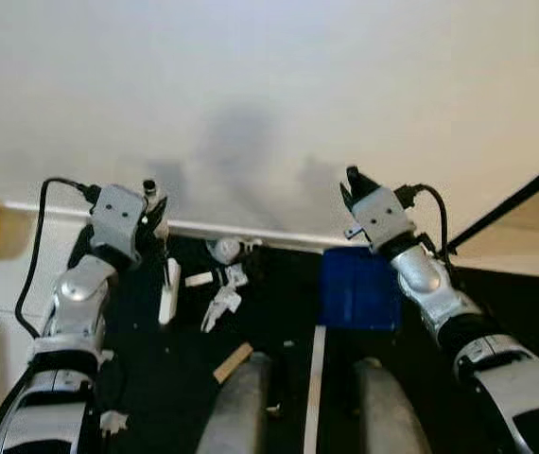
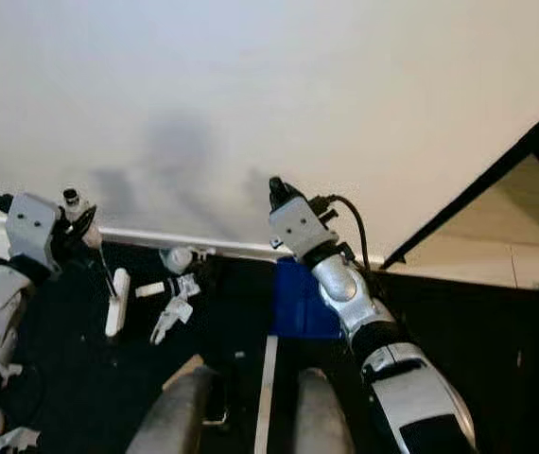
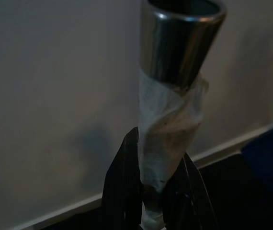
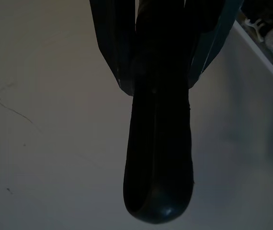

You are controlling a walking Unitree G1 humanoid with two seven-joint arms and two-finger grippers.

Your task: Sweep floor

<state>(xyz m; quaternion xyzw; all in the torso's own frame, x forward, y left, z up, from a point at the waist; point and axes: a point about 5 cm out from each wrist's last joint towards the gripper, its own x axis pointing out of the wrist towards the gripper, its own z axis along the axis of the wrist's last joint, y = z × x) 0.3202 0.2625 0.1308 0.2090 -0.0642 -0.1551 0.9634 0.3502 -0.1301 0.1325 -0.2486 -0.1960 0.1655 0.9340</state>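
Left gripper clamped on a metal tube, the broom handle, fingers pressing either side of a band of pale tape wrapped just below the bare chrome end. Seen from the head views raised at the robot's left, close to the white wall, tube end poking up past the wrist. Right gripper closed around a black handle with a rounded tip, jaws hugging it on both sides; held up at the robot's right, also near the wall. Directly below that arm, on the dark floor, a blue dustpan lying against the white baseboard. Between the two arms, the broom's white stick-shaped head beside the left arm, and scattered litter: crumpled white scraps, a small roundish white object near the baseboard, and a tan strip closer in (material cannot be told). Two grey rounded shapes low in the centre, a thin pale stripe on the floor running between them toward the dustpan.
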